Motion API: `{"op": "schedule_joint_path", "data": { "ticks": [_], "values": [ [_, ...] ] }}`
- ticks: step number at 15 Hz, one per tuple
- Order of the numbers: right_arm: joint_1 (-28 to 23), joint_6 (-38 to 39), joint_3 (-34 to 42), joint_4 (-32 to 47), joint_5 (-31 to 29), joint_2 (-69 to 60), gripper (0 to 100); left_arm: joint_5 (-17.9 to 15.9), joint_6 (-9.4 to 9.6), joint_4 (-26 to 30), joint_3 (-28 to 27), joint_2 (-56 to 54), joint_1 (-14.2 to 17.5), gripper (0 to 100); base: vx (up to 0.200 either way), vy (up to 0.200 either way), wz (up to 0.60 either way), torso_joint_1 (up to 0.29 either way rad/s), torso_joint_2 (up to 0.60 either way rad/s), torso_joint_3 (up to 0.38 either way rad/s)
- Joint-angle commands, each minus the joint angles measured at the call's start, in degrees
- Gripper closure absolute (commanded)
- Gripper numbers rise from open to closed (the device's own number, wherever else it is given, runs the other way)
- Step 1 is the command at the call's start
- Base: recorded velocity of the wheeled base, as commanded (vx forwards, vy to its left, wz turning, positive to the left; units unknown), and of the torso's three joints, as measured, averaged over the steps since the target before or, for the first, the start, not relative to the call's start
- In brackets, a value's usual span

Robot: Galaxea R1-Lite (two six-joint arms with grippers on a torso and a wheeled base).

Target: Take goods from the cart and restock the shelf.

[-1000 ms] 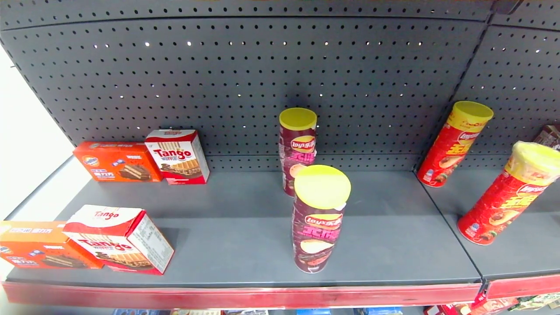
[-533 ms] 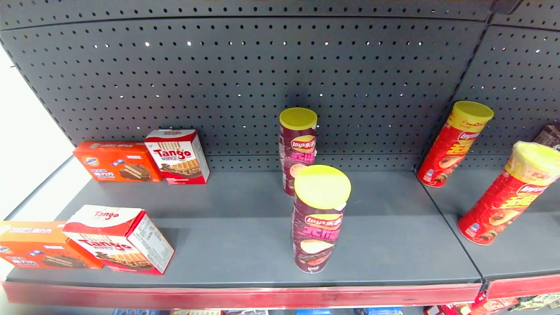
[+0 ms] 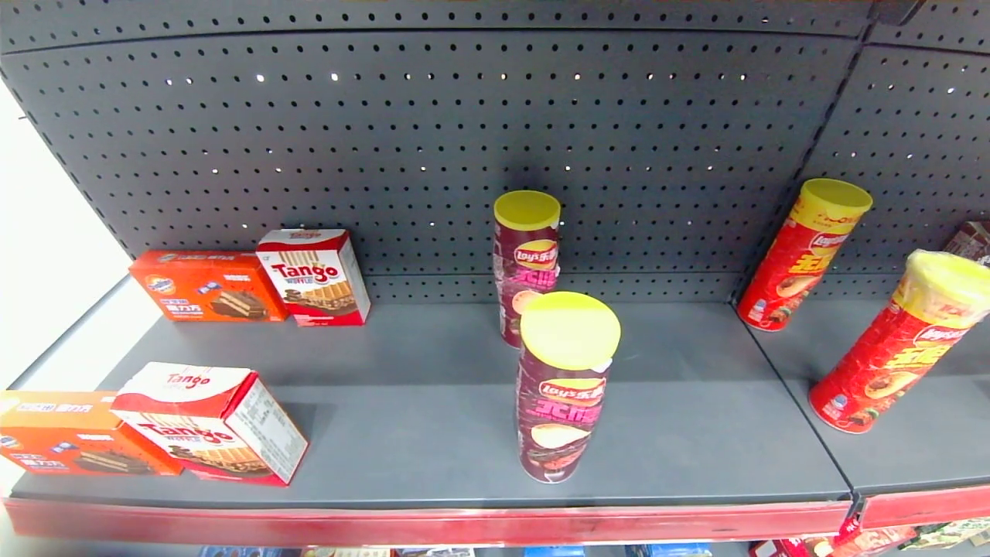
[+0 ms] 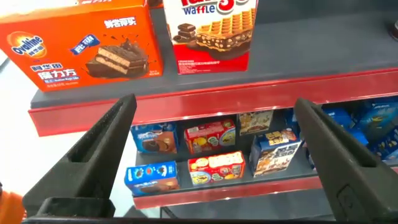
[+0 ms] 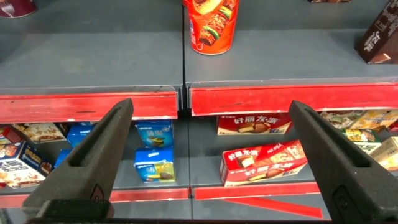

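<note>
Nothing has shifted over the last second: the head view holds steady, and every item on the shelf [image 3: 433, 433] sits where it was. Two purple cans stand upright at the centre, the front can [image 3: 562, 387] at 6 o'clock of the rear can [image 3: 526, 263]. Two red cans [image 3: 800, 255] stand at 3 o'clock on the next bay. At 9 o'clock an orange box [image 3: 205, 285] and a wafer box [image 3: 315, 276] touch side by side against the back panel, and the front boxes [image 3: 209, 424] lie at 7 o'clock by the lip. The left tool [image 4: 214, 104] hangs before the shelf's red edge just below the front boxes, its jaws spread wide and empty. The right tool [image 5: 210, 107] is likewise wide open and empty, before the edge below a red can. With both arms idle and nothing gripped, no placing is under way. I judge the next item has yet to be fetched from the cart, and the bare stretch at 9 o'clock of the front can looks a likely slot.
</note>
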Motion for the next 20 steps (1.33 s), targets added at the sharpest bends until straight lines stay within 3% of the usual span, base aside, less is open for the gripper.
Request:
{"op": "schedule_joint_path", "data": {
  "ticks": [1, 5, 6, 7, 9, 10, 12, 13, 14, 20],
  "values": [
    [0.00, -0.10, 0.00, 0.03, 0.34, 0.08, 0, -0.06, 0.06, -0.09, 0.00, 0.24, -0.06, 0, 0.000, 0.000, 0.00, 0.000, 0.00, 0.000],
    [0.79, -1.42, -0.53, -0.33, 5.26, 1.75, 0, 0.03, -0.11, 0.00, 0.00, 0.24, -0.06, 0, 0.000, 0.000, 0.00, 0.000, 0.00, 0.000],
    [1.06, -0.10, -4.83, -0.68, 5.44, 4.56, 0, 0.03, -0.11, 0.00, 0.00, 0.24, -0.06, 0, 0.000, 0.000, 0.00, 0.000, 0.00, 0.000],
    [1.41, 4.91, -17.93, 0.03, 6.05, 22.49, 0, -0.15, -0.11, 0.00, 0.00, 0.24, -0.06, 0, 0.000, 0.000, 0.00, 0.000, 0.00, 0.000],
    [2.46, 4.12, -20.48, -0.15, 7.99, 25.92, 0, -0.15, -0.11, 0.00, 0.00, 0.24, -0.06, 0, 0.000, 0.000, 0.00, 0.000, 0.00, 0.000],
    [7.30, -2.48, -23.91, -0.41, 14.23, 34.80, 0, -0.15, -0.20, 0.00, 0.00, 0.24, -0.06, 0, 0.000, 0.000, 0.00, 0.000, 0.00, 0.000],
    [15.12, -4.06, -25.66, -1.20, 14.31, 42.35, 0, -0.15, -0.20, 0.00, 0.00, 0.24, -0.06, 0, 0.000, 0.000, 0.00, 0.000, 0.00, 0.000],
    [23.12, -4.06, -26.28, -1.64, 12.47, 48.15, 0, -0.15, -0.20, 0.00, 0.00, 0.24, -0.06, 0, 0.000, 0.000, 0.00, 0.000, 0.00, 0.000],
    [27.25, -4.06, -26.63, -2.61, 10.80, 51.93, 0, -0.06, -0.20, 0.00, 0.00, 0.24, -0.06, 0, 0.000, 0.000, 0.00, 0.000, 0.00, 0.000],
    [34.63, -4.06, -34.63, -4.81, 6.67, 70.13, 0, -0.06, -0.29, 0.00, 0.00, 0.24, -0.06, 0, 0.000, 0.000, 0.00, 0.000, 0.00, 0.000]
  ]
}}
